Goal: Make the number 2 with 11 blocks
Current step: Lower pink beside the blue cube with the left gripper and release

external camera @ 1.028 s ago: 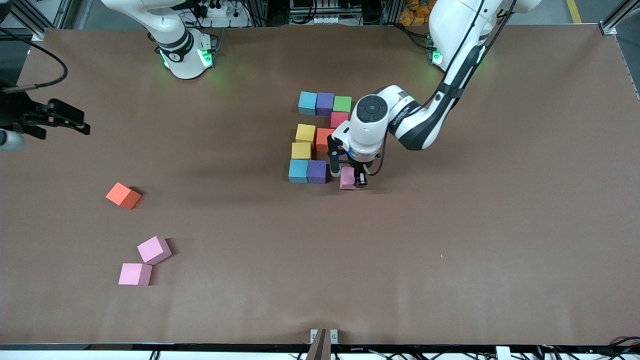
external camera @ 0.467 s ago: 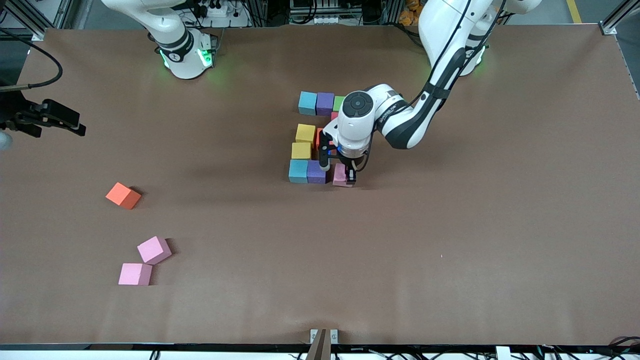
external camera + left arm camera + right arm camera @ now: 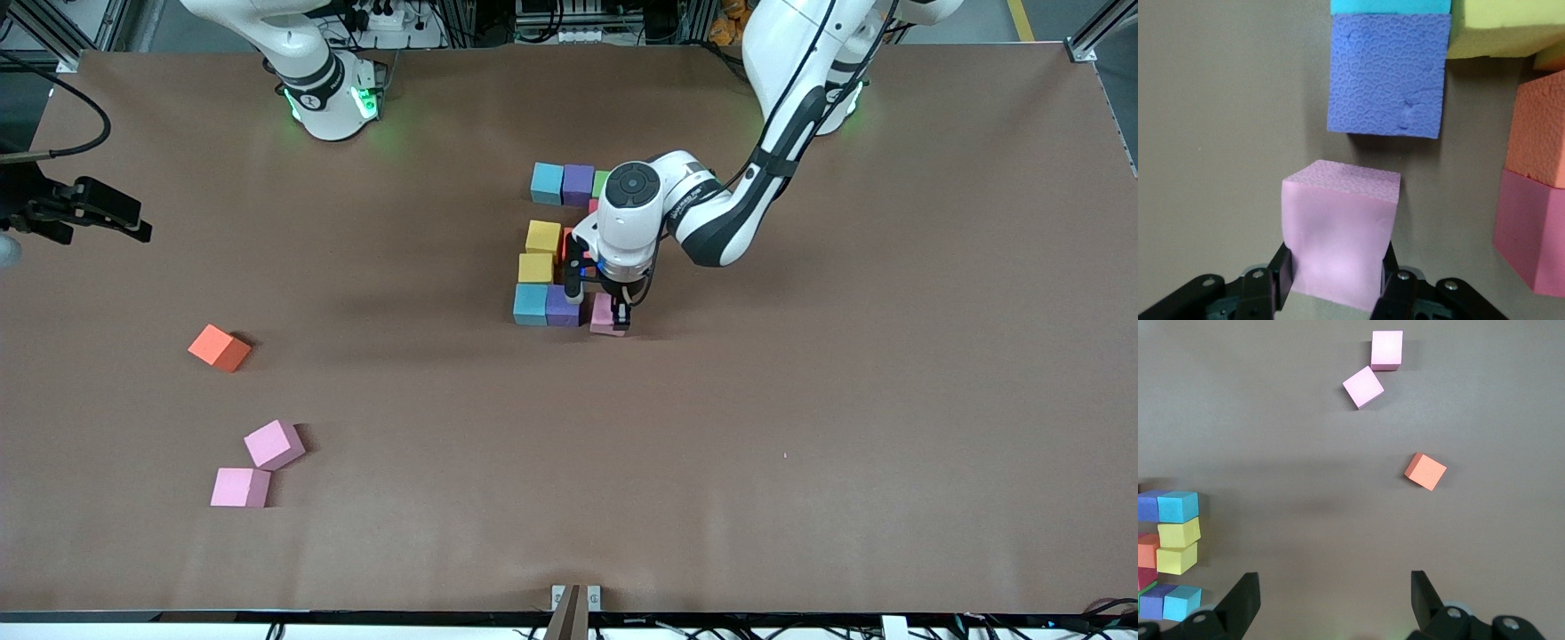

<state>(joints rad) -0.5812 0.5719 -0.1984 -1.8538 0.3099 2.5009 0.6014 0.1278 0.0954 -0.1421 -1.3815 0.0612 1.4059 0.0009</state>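
Observation:
My left gripper point(image 3: 603, 309) point(image 3: 1338, 288) is shut on a pink block point(image 3: 605, 315) point(image 3: 1338, 233), low at the table. A narrow gap separates it from the purple block point(image 3: 562, 306) point(image 3: 1388, 83), on the side toward the right arm's end. That purple block and a light blue block point(image 3: 530, 304) form the figure's row nearest the front camera. Farther back are two yellow blocks point(image 3: 535, 268) point(image 3: 543, 237), then a light blue point(image 3: 547, 183) and a purple block point(image 3: 578, 184). The left wrist hides most of the green, orange point(image 3: 1538, 130) and crimson point(image 3: 1531, 230) blocks. My right gripper point(image 3: 124, 218) point(image 3: 1335, 603) waits open at the right arm's end.
A loose orange block point(image 3: 219, 348) point(image 3: 1425, 471) and two loose pink blocks point(image 3: 274, 444) point(image 3: 240, 487) lie toward the right arm's end, nearer the front camera than the figure. The left arm's forearm point(image 3: 738, 222) slants over the table beside the figure.
My left gripper has carried the pink block toward the purple block, closing most of the gap. The right gripper shifted slightly at first, then held still.

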